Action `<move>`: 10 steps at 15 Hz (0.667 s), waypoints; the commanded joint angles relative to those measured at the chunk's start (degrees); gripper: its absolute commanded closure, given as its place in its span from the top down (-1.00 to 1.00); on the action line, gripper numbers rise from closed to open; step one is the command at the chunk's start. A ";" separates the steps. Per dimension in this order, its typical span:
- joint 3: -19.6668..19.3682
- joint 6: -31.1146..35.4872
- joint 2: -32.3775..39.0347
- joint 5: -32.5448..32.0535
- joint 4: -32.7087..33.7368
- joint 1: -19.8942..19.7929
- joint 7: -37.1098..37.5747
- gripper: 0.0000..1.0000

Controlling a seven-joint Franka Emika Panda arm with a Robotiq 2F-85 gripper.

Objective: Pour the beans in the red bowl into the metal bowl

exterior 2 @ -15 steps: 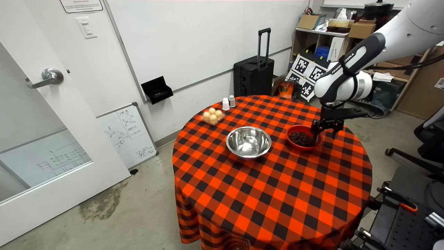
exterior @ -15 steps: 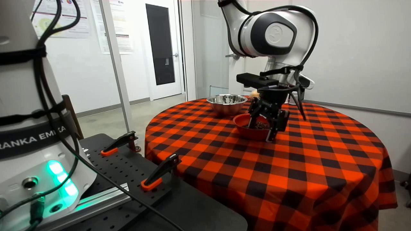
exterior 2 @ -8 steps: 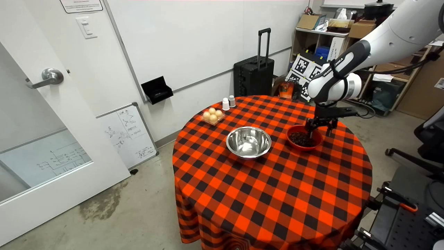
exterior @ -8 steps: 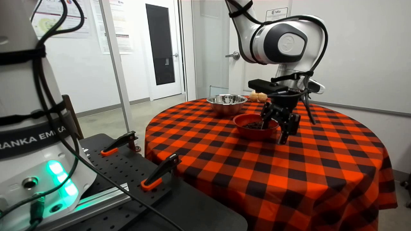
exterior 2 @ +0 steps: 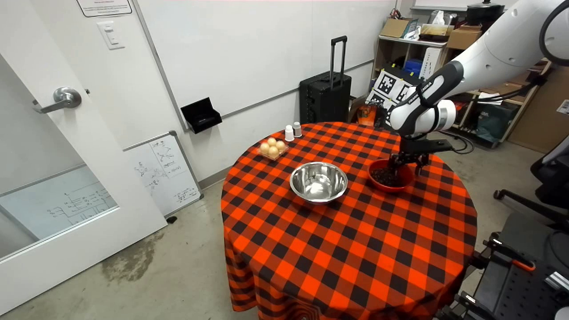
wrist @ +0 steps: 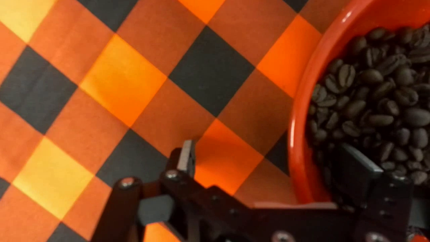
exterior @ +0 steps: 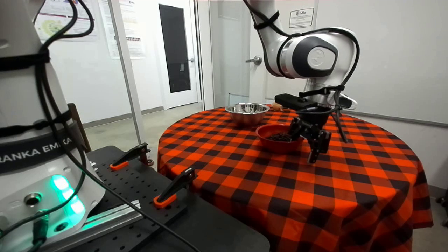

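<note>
Left to right in an exterior view, your desk (exterior 2: 355,235) carried eggs (exterior 2: 273,151), two small bottles (exterior 2: 289,133), the metal bowl (exterior 2: 318,183), then the red bowl (exterior 2: 391,189) with the beans (exterior 2: 383,177) inside. Wrist view: your claw (wrist: 273,154) was spread wide, the red bowl's rim between its fingers (wrist: 186,156). The finger at left hung outside the bowl; the one at right was inside, couldn't tell if it touched the beans.

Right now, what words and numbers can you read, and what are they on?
"RANKA EMIKA": dark band on white robot base, cut at left.
"Mila": white rectangular framed sign; smaller print unreadable.
Too small or blurred: colourful paper posters, leaning rectangular whiteboard, white shelf box, white robot arm.
</note>
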 commanded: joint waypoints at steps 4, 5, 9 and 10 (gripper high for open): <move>0.15 -0.36 0.85 -0.34 2.78 -0.80 1.22 1.00; 0.34 -0.88 0.57 -0.04 3.06 -1.18 0.99 1.00; 0.64 -2.09 -0.23 0.41 4.15 -2.17 0.52 1.00; 0.57 -2.06 -0.22 0.28 4.39 -2.21 0.59 1.00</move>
